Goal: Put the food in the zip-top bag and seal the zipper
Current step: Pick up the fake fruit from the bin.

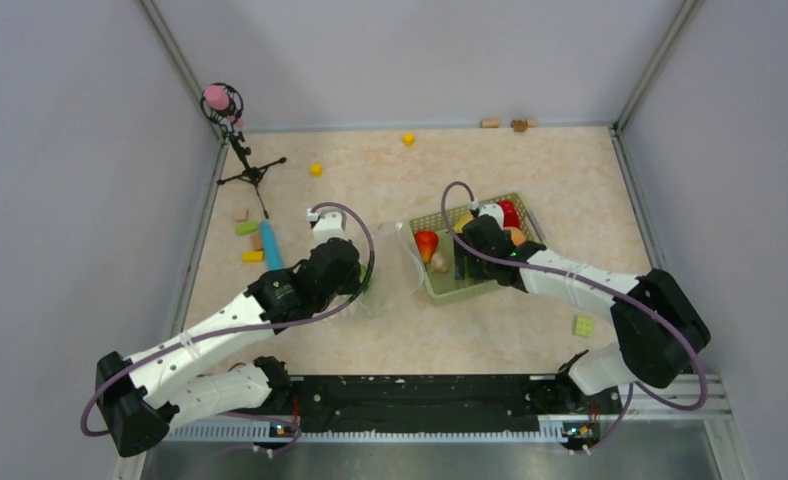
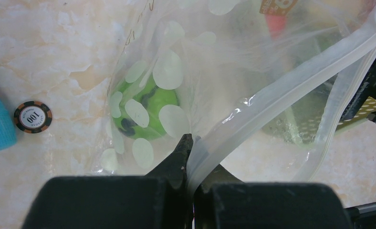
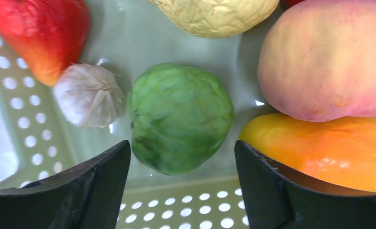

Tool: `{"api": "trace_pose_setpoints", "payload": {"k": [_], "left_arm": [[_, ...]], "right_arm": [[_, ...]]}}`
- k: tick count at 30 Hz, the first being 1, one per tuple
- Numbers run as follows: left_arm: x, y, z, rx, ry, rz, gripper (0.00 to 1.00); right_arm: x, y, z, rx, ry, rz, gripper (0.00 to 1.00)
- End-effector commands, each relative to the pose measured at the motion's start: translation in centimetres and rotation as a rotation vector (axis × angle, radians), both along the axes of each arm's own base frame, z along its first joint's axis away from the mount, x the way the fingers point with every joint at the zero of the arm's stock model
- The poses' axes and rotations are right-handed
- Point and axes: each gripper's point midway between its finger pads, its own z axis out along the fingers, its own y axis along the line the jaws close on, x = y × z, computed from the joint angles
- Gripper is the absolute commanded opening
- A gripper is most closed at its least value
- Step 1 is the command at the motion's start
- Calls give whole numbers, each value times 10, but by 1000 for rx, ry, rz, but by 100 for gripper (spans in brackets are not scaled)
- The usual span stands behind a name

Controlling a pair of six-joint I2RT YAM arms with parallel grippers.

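The job is looking early: the left gripper [image 2: 190, 143] is clamping the zipper [image 2: 281, 93] of the zip-top bag [image 2: 176, 71], holding its mouth open above the surface [image 2: 47, 57], and only the striped green melon [image 2: 145, 107] is lying inside. The right gripper [image 3: 181, 145] is hanging spread wide in the pale green basket [image 3: 14, 86], its fingers flanking a knobbly green fruit [image 3: 179, 114] but not closed on it. A red fruit [image 3: 43, 33], a garlic bulb [image 3: 88, 95], a peach [image 3: 329, 57], an orange-yellow piece [image 3: 329, 152] and a pale yellow one [image 3: 214, 14] are lying around it, so most of the food is waiting to be moved and the zipper is waiting to be sealed.
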Motion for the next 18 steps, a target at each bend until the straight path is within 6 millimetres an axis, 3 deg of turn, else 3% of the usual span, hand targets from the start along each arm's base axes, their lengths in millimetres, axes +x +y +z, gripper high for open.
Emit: {"api": "trace_pose_setpoints", "payload": {"k": [1,3,5,13,18], "left_arm": [[7,-8,19,-37,-42,-7,0],[7,-8,19,-38,-41,-8,0],[7,-8,19,-39,-41,-9,0],[7,-8,20,-41,-42,-11,0],[7,-8,20,-42,-43,-12,0]], "right_arm": [[17,4,2,-43,-31,-21,67],[20,7,3,-38,-24,-29,46],[22,8,9,-22,-40,-37,33],[15,9,73,145,-202,-26,28],[-6,28,126,393,-342,98,25]]}}
